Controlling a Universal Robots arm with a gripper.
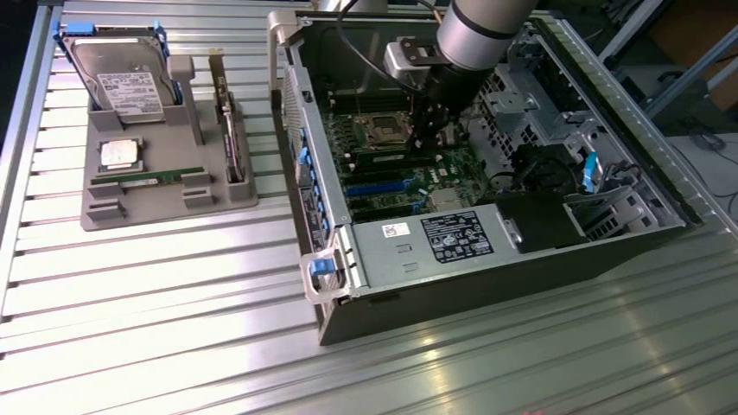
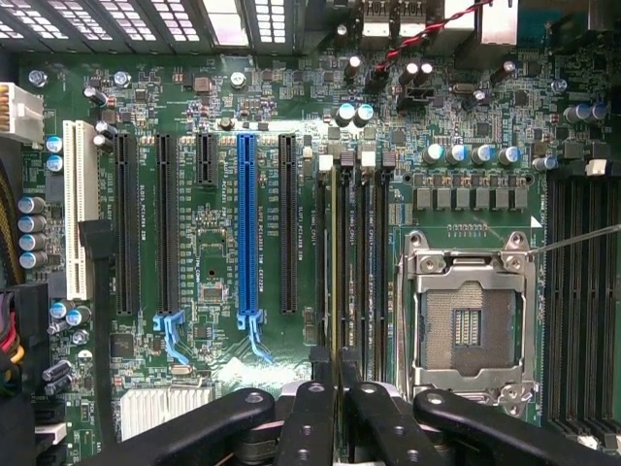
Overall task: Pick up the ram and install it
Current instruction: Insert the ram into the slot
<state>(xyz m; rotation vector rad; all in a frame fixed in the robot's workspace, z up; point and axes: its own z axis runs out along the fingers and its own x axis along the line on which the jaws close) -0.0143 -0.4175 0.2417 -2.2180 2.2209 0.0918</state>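
The gripper [image 2: 335,393] is pinching the ram [image 2: 335,262] edge-on along the memory slots [image 2: 361,252] just beside the empty processor socket [image 2: 468,325] (inside the open case [image 1: 461,294]). A matching stick [image 1: 150,180] is lying well apart from that socket, on the gray tray [image 1: 127,216].

A ribbed metal table [image 1: 173,294] bears a grey parts holder [image 1: 116,216] and an open computer case [image 1: 485,285].

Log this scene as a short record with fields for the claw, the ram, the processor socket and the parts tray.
claw: shut on ram, inside the case
ram: edge-on, lined up with memory slots beside socket; seated or not, cannot tell
socket: empty
tray: outside case, on the exterior view's left; holds spare ram, processor, drive
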